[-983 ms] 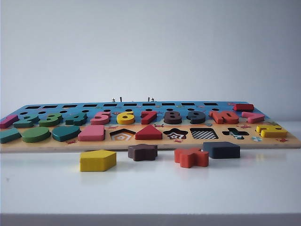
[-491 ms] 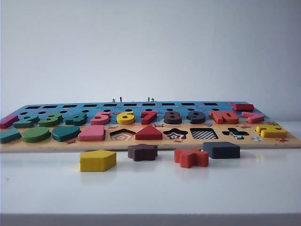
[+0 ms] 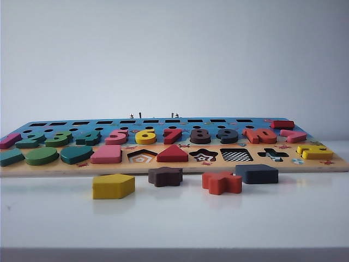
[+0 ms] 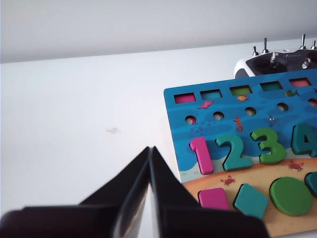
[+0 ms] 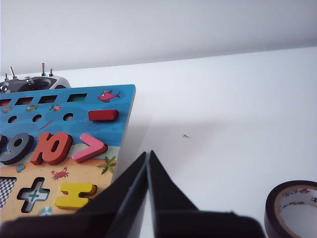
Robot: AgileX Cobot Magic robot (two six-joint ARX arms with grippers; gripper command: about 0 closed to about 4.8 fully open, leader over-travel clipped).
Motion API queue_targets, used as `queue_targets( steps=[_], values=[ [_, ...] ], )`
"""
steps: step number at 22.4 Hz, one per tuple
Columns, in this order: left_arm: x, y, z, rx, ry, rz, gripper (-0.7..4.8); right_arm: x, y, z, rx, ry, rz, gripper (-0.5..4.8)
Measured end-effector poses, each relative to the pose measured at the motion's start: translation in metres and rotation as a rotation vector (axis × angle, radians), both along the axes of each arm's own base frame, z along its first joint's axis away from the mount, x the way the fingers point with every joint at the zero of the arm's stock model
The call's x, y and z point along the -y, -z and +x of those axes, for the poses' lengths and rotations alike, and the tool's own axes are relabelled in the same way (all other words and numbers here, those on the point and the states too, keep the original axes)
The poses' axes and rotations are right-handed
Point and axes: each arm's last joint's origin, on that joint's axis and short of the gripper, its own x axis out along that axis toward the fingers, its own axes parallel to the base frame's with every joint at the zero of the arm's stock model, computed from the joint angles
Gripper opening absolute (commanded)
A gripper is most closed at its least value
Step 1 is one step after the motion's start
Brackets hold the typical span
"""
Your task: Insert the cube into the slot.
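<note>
The cube [image 3: 257, 173], a flat dark navy block with rounded corners, lies on the white table just in front of the puzzle board [image 3: 174, 164]. The slot [image 3: 236, 155], a square checkerboard cut-out, is on the board directly behind it; a sliver of the slot [image 5: 6, 191] shows in the right wrist view. Neither arm appears in the exterior view. My left gripper [image 4: 150, 148] is shut and empty, above bare table beside the board's end with the numbers 1 to 3. My right gripper [image 5: 147, 153] is shut and empty, beside the board's other end.
Loose in front of the board lie a yellow pentagon [image 3: 113, 186], a brown flower piece [image 3: 165, 176] and an orange piece [image 3: 222, 182]. A radio controller [image 4: 277, 60] sits behind the board. A roll of black tape [image 5: 293, 208] lies on the table near the right gripper.
</note>
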Motion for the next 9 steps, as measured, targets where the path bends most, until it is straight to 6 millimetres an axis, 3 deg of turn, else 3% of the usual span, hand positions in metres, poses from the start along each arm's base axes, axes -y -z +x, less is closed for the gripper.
queue_targets(
  steps=[5, 9],
  values=[
    [-0.001, 0.007, 0.003, -0.005, -0.046, 0.006, 0.17, 0.0, 0.0, 0.0, -0.002, 0.004, 0.0, -0.04],
    [-0.002, 0.025, 0.007, -0.05, -0.062, 0.011, 0.17, 0.0, 0.006, -0.001, -0.059, 0.007, -0.006, -0.04]
  ],
)
